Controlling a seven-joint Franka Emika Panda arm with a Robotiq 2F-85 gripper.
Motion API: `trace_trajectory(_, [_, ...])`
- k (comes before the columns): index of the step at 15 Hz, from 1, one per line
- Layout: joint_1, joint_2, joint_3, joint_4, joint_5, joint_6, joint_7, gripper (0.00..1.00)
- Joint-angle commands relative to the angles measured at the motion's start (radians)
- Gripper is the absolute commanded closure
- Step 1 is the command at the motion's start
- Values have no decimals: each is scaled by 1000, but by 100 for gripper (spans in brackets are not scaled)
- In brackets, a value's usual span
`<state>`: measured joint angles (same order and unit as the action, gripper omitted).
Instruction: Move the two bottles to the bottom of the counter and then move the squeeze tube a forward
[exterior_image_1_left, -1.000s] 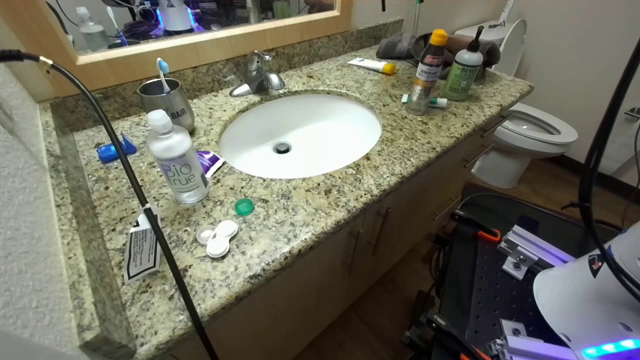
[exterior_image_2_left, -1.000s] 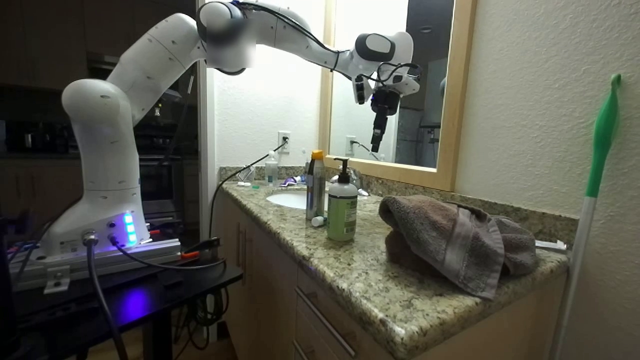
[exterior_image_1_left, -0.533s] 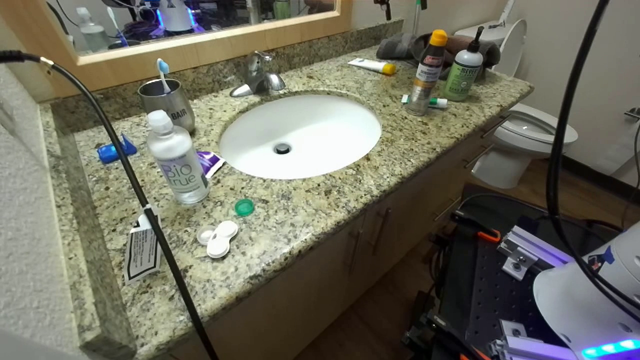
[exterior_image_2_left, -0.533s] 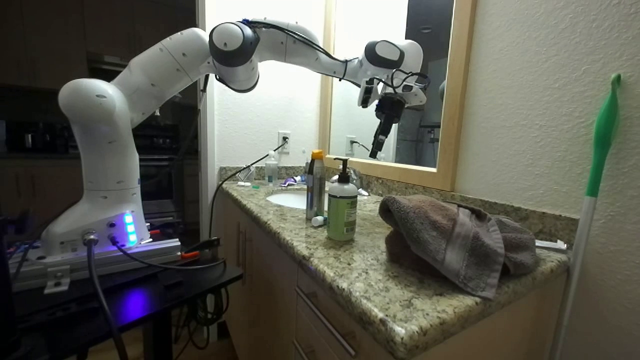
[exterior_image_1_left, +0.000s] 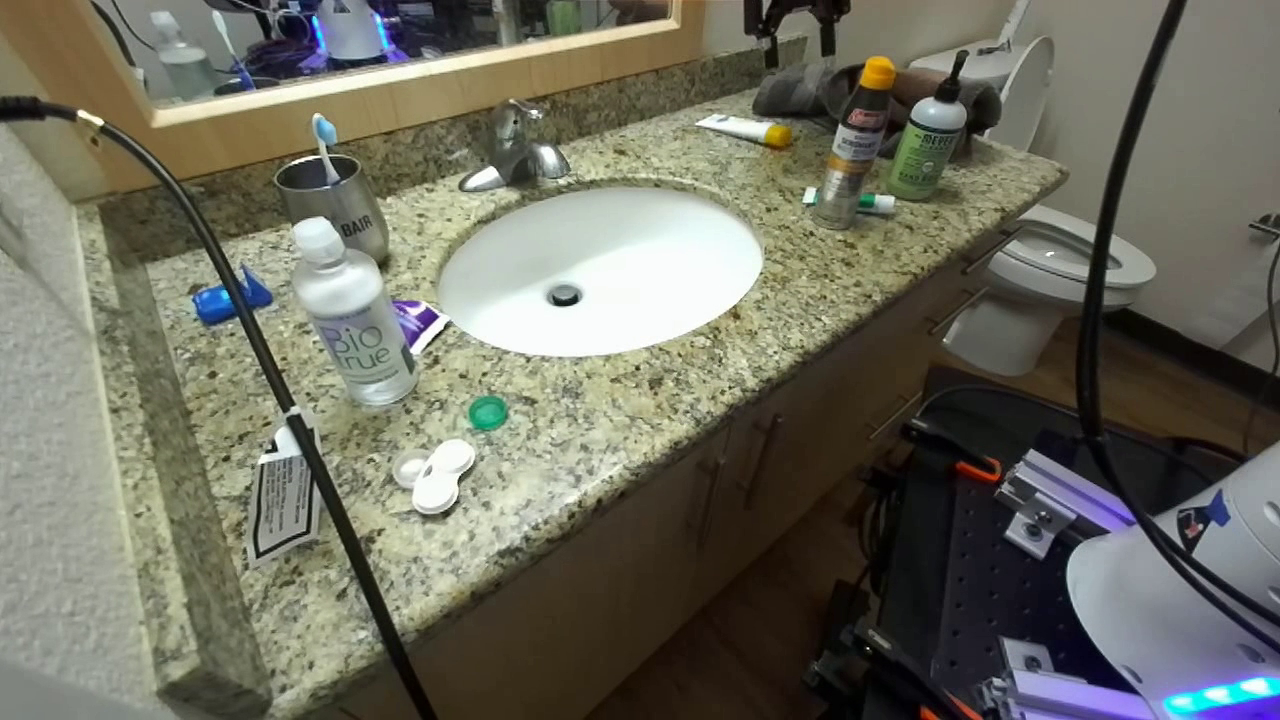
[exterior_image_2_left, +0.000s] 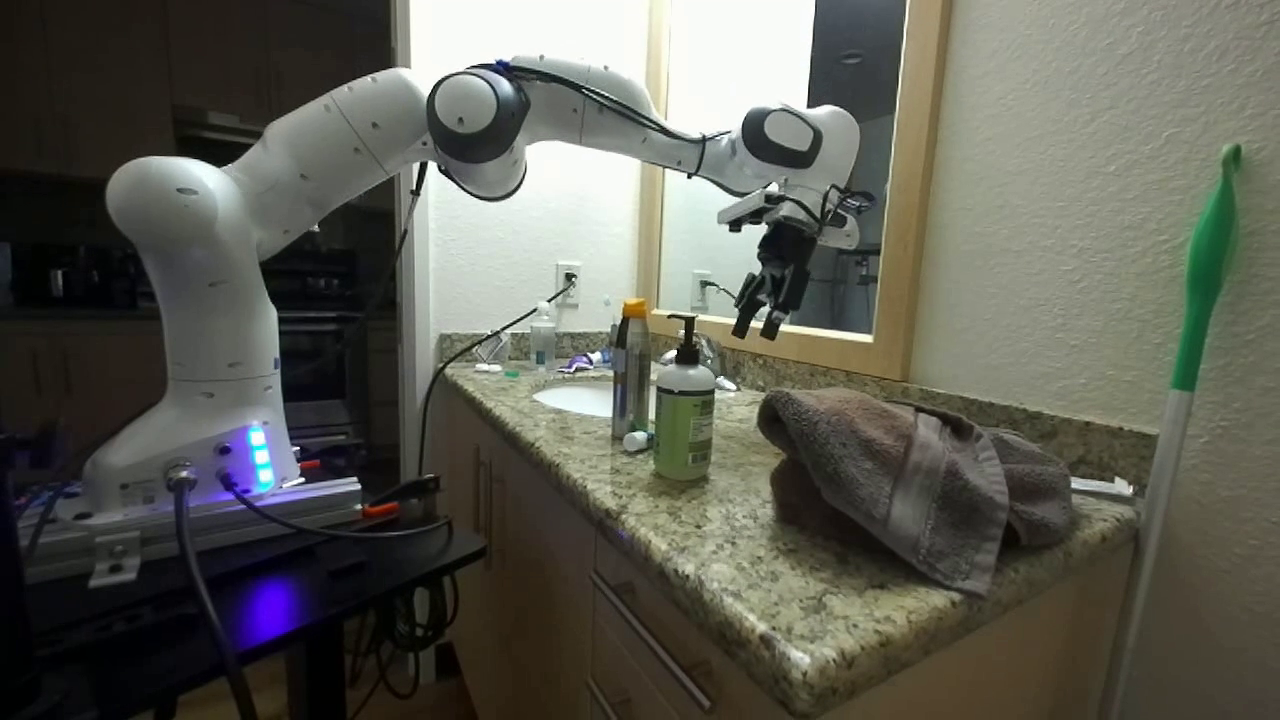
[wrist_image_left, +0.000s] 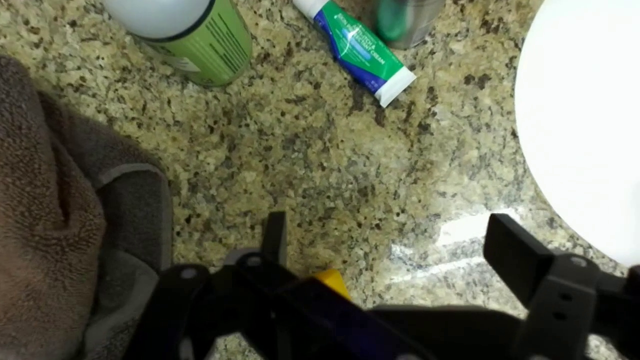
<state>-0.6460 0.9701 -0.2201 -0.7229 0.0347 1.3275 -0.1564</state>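
The whitish bottle with green label and black pump (exterior_image_1_left: 922, 150) and the slim bottle with yellow-orange cap (exterior_image_1_left: 853, 150) stand upright near the front edge of the granite counter (exterior_image_1_left: 600, 440). A green-and-white tube (wrist_image_left: 362, 47) lies between them. A white squeeze tube with yellow cap (exterior_image_1_left: 738, 128) lies farther back; in the wrist view only its yellow cap (wrist_image_left: 334, 281) shows clearly, partly behind a finger. In both exterior views my gripper (exterior_image_1_left: 799, 52) (exterior_image_2_left: 756, 328) hangs above the back of the counter. In the wrist view it (wrist_image_left: 387, 225) is open and empty, above the yellow-capped tube.
A crumpled grey-brown towel (exterior_image_2_left: 880, 470) lies beside the bottles. The white sink (exterior_image_1_left: 600, 260) and faucet (exterior_image_1_left: 515, 150) are on the other side. A clear bottle (exterior_image_1_left: 355, 320), steel cup (exterior_image_1_left: 340, 210) and lens case (exterior_image_1_left: 440, 480) stand beyond. The mirror frame (exterior_image_2_left: 790, 345) is behind my gripper.
My gripper has come down toward the counter and turned, so both fingers now show apart in both exterior views. The bottles and tubes have not moved.
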Motion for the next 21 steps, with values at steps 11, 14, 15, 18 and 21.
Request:
trace_trajectory(11, [-11, 100, 43, 131, 24, 124, 96, 0])
trace_trajectory(14, [-18, 143, 48, 164, 25, 249, -27, 0])
trace_trajectory(15, [-20, 154, 49, 170, 24, 289, -71, 0])
trace_trajectory(18, [-28, 197, 54, 183, 27, 400, -218, 0])
trace_trajectory(21, [-18, 191, 48, 161, 20, 371, -204, 0])
